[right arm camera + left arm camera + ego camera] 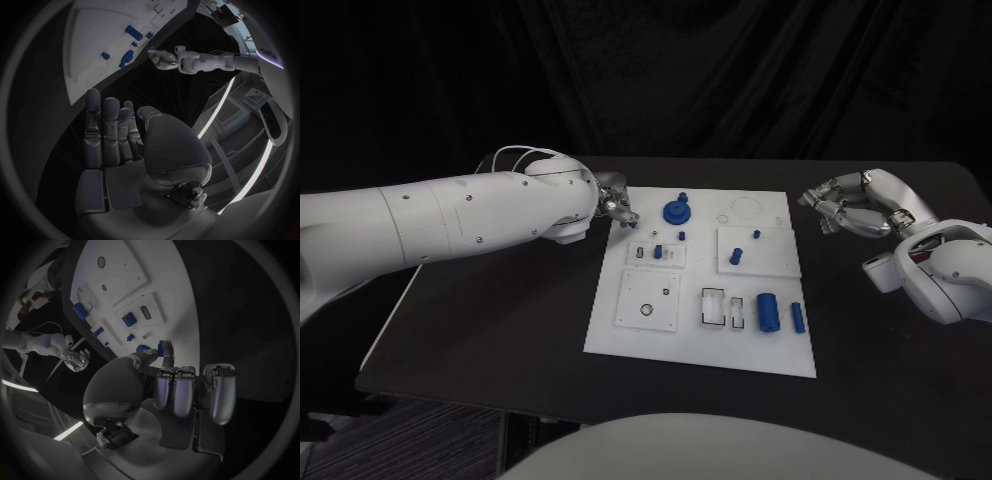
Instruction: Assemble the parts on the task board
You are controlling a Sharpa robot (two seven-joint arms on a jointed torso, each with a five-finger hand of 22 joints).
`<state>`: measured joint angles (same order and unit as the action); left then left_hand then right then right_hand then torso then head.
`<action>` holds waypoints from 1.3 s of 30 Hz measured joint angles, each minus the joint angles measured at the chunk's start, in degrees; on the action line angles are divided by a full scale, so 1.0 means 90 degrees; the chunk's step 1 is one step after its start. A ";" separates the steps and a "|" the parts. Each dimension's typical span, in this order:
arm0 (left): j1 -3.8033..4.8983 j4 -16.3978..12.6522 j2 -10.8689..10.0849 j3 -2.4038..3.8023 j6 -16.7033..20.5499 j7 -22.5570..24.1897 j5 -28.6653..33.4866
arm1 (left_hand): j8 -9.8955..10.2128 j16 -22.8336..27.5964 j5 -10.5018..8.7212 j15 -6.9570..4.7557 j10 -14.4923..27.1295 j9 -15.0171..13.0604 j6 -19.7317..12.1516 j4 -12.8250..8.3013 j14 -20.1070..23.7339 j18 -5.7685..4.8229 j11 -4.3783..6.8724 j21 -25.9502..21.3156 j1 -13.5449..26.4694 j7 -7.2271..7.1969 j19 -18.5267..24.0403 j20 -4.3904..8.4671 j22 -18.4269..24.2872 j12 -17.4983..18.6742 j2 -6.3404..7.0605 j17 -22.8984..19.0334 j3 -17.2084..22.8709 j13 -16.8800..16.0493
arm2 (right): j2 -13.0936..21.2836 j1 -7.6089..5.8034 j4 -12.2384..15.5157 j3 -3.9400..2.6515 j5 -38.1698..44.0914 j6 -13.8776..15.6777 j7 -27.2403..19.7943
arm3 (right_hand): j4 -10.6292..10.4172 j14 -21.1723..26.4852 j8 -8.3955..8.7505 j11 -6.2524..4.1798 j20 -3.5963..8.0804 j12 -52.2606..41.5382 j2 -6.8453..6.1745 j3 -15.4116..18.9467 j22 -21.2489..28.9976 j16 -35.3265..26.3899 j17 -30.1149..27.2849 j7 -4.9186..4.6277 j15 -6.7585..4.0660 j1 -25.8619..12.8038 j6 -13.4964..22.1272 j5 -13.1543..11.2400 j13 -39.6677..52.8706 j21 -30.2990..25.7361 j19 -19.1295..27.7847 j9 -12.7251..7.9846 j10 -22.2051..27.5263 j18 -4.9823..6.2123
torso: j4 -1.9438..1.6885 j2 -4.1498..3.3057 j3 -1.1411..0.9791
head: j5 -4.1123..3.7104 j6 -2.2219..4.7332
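The white task board point(629, 330) lies mid-table with several blue parts on it: a round knobbed part point(676, 210) near the far edge, a peg point(733, 257), and two cylinders point(767, 310) near the right edge. My left hand point(616, 209) hovers at the board's far-left corner. In the left wrist view its thumb and a fingertip point(167, 360) meet beside a small blue piece point(164, 347); I cannot tell whether that piece is pinched or stands on the board point(169, 295). My right hand point(855, 208) hangs off the board's far-right side, fingers apart, holding nothing.
Square white insert plates with slots and holes point(649, 298) sit in the board. The black table point(488, 330) has bare room left, right and in front of the board. Black curtain hangs behind the table.
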<state>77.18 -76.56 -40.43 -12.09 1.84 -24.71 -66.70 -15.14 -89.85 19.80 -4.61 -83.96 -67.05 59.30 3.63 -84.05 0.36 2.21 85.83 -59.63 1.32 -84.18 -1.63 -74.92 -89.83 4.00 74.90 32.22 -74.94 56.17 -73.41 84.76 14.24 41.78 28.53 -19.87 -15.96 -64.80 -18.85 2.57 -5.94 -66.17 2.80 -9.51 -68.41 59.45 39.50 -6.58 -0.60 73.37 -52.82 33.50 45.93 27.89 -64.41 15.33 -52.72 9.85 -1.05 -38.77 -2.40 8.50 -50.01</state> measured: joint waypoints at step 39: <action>-0.0721 -0.1174 -0.0810 -0.0002 0.1907 0.0774 0.0536 | 0.0046 0.0000 -0.0130 0.0001 0.0000 0.0040 0.0022 0.0229 0.0000 0.0000 -0.0001 -0.0050 0.0025 0.0024 0.0000 -0.0001 0.0001 0.0000 -0.0100 0.0000 -0.0338 0.0000 | 0.0142 0.0006 0.0097 0.0000 0.0000 0.0004 0.0047 | 0.0000 0.0000 0.0000 0.0000 0.0000 0.0000 -0.0033 0.0000 -0.0003 0.0000 -0.0023 0.0000 0.0000 0.0033 0.0000 0.0022 -0.0029 0.0000 0.0000 0.0000 0.0000 0.0000 | 0.0008 -0.0011 0.0000 | 0.0042 0.0000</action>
<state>70.69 -87.13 -47.72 -12.11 19.01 -17.75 -61.87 -14.73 -89.85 18.63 -4.60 -83.96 -66.69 59.50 5.69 -84.05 0.35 2.20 85.38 -59.40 1.53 -84.18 -1.64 -74.91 -89.83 3.10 74.90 29.17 -74.94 57.45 -73.35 85.63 14.24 41.78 28.57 -19.45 -15.96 -64.80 -18.85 2.57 -5.94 -66.17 2.50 -9.51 -68.44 59.45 39.29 -6.58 -0.60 73.66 -52.82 33.69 45.67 27.89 -64.41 15.34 -52.72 9.85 -0.98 -38.86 -2.40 8.88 -50.01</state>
